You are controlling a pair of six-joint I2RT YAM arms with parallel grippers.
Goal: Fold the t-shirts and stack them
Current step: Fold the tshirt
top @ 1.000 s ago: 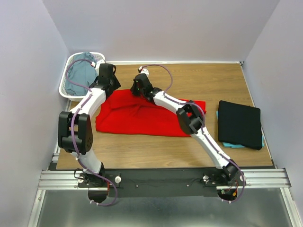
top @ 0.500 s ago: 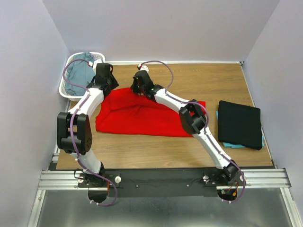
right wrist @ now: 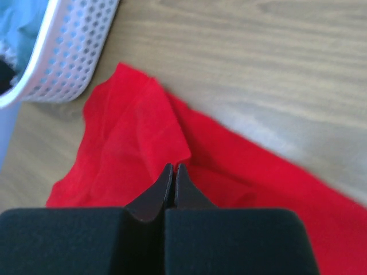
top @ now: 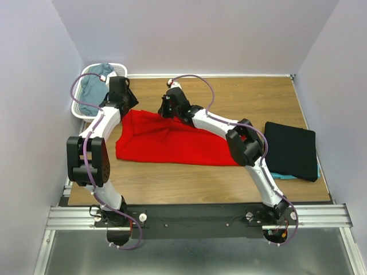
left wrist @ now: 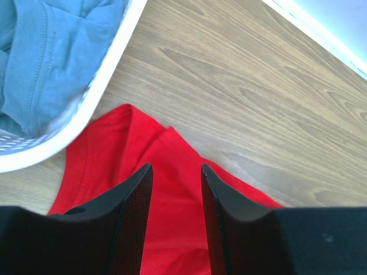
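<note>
Right wrist: right gripper (right wrist: 174,166) pinched shut on a red t-shirt (right wrist: 129,143) ridge beside the basket (right wrist: 69,63), left gripper (left wrist: 176,169) gaping; thin bite may slip.

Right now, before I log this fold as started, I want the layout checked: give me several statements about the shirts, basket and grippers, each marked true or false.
1. The folded black cloth t-shirt lies on the teal t-shirt. True.
2. The bright red cloth t-shirt sits in the white plastic lattice basket. False: it lies spread on the wooden table; the basket holds the dusty grey-blue t-shirt.
3. The left gripper is open. True.
4. The right gripper is wide open. False: it is shut, tips at the red cloth.
</note>
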